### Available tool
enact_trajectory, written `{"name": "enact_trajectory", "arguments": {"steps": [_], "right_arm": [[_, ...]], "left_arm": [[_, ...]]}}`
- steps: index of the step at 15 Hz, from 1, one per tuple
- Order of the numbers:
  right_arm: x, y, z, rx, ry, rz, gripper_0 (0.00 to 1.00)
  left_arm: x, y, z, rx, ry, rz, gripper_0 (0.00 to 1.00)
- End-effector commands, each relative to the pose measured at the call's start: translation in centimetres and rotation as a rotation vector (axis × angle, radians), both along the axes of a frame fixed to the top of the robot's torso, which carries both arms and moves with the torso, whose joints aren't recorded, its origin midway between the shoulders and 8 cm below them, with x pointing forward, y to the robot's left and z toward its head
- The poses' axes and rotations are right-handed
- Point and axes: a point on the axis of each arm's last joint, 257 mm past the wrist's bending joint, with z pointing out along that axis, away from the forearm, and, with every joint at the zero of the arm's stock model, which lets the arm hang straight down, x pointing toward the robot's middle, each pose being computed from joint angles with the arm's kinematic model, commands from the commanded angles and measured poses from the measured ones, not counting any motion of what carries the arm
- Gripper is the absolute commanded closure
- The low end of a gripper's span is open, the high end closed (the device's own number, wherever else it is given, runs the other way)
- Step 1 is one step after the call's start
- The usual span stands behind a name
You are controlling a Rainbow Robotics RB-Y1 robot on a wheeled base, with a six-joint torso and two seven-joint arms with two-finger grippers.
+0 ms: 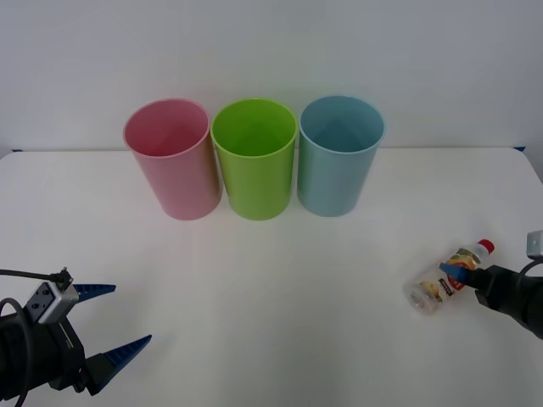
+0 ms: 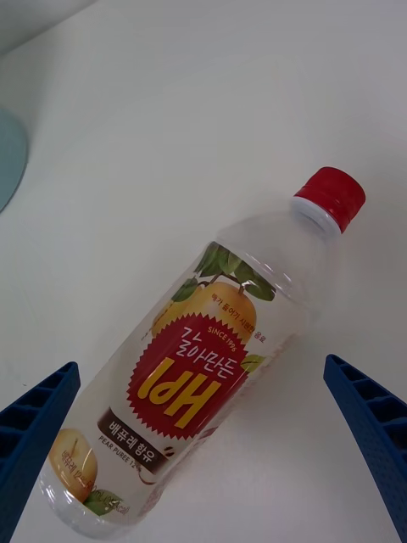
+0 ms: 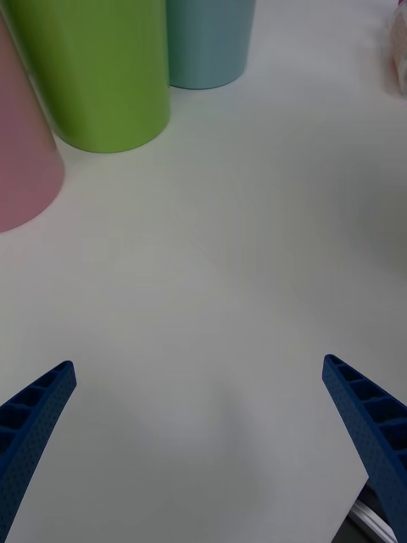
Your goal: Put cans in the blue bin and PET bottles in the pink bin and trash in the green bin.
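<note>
R gripper lower right, fingers apart astride lying PET bottle | L gripper lower left, fingers apart | pink bin, green bin, blue bin in row at top centre

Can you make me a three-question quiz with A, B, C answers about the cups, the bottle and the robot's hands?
1. Which bin stands in the middle of the row?
A. pink bin
B. green bin
C. blue bin

2. What colour is the cap on the PET bottle?
A. red
B. white
C. black

3. How is the bottle placed right now?
A. standing upright
B. inside a bin
C. lying on its side on the table

Answers:
1. B, the pink bin is on its left and the blue bin on its right.
2. A, the cap is red.
3. C, it lies on the table between the open fingers of the right hand; the left hand is open over bare table.
</note>
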Motion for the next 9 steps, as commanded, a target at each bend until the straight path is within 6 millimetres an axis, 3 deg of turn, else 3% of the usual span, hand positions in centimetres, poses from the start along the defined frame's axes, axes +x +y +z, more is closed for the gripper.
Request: {"name": "enact_trajectory", "arguments": {"steps": [1, 9], "right_arm": [[0.5, 0.5, -0.3, 0.009, -0.003, 0.006, 0.00], [0.8, 1.0, -2.2, -0.009, 0.031, 0.008, 0.00]], "left_arm": [[0.0, 0.0, 0.0, 0.000, 0.000, 0.000, 0.00], [0.0, 0.0, 0.0, 0.000, 0.000, 0.000, 0.00]]}}
